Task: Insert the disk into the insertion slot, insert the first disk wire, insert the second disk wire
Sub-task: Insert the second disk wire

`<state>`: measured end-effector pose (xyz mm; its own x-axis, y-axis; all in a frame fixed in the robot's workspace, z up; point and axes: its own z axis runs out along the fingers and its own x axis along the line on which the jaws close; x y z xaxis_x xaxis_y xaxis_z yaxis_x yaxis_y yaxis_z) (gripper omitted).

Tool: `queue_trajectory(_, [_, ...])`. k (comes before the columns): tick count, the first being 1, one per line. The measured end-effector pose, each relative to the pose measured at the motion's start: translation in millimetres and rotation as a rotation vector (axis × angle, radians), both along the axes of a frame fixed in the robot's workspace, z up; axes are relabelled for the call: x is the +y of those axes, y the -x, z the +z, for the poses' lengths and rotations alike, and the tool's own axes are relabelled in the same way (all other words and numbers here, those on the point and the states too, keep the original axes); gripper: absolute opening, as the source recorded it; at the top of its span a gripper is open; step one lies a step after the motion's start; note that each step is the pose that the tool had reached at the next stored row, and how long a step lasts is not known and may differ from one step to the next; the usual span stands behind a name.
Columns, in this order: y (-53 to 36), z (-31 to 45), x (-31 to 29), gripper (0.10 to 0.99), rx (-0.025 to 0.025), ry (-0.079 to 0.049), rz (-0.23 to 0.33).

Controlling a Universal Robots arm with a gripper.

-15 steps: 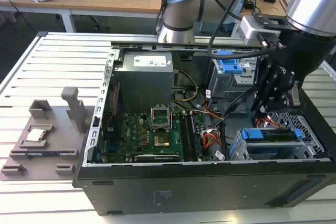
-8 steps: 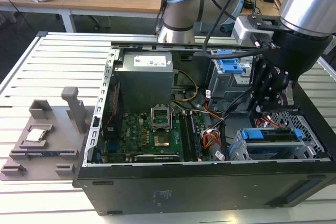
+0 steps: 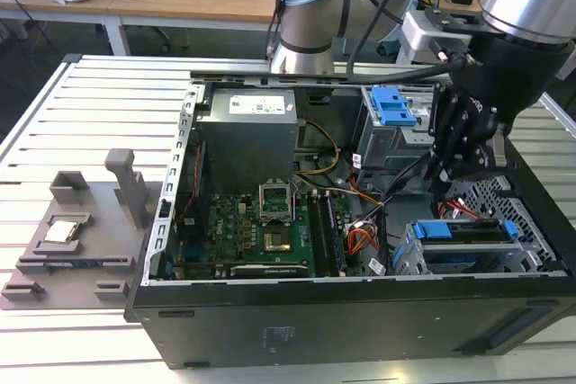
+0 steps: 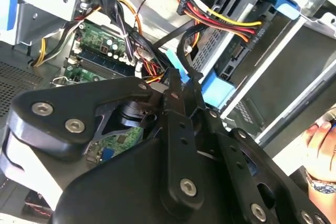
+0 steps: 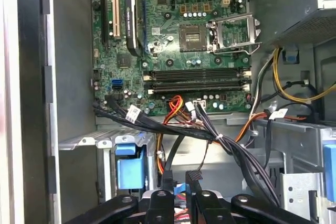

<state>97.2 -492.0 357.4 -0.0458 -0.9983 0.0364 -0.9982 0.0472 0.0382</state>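
Note:
The disk (image 3: 468, 231), framed by its blue carrier (image 4: 216, 88), lies inside the insertion slot (image 3: 423, 258), a low grey metal cage at the case's near corner on the exterior view's right. A bundle of red, yellow and black wires (image 4: 220, 17) ends in a black plug (image 4: 251, 36) seated at the disk's end. My black gripper (image 3: 450, 168) hangs just above and behind the disk. In both wrist views its fingers (image 4: 176, 93) are closed on a thin black wire (image 4: 184, 45) with a blue plug (image 5: 180, 188), close to the carrier (image 5: 128, 169).
The open computer case (image 3: 360, 330) lies on a slatted table, with the motherboard (image 3: 261, 231) and power supply (image 3: 247, 132) inside. A taller cage with a blue bracket (image 3: 393, 105) stands behind the gripper. A grey fixture (image 3: 81, 240) sits outside. A person's hand (image 4: 320, 140) is near the case edge.

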Motion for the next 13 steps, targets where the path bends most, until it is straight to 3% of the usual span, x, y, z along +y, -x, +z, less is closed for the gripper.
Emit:
queue_trajectory(3, [0.2,-7.3,4.0,0.239,0.0,0.019,0.0])
queue_trajectory(4, [0.2,-8.7,4.4,0.239,-0.0001,0.03,0.0])
queue_trajectory(6, [0.3,-10.2,4.4,0.239,0.0,0.069,0.0])
queue_trajectory(7, [0.3,-11.5,4.4,0.239,0.0,0.076,0.0])
queue_trajectory(13, [0.3,-14.9,4.4,0.227,0.0,0.076,0.0])
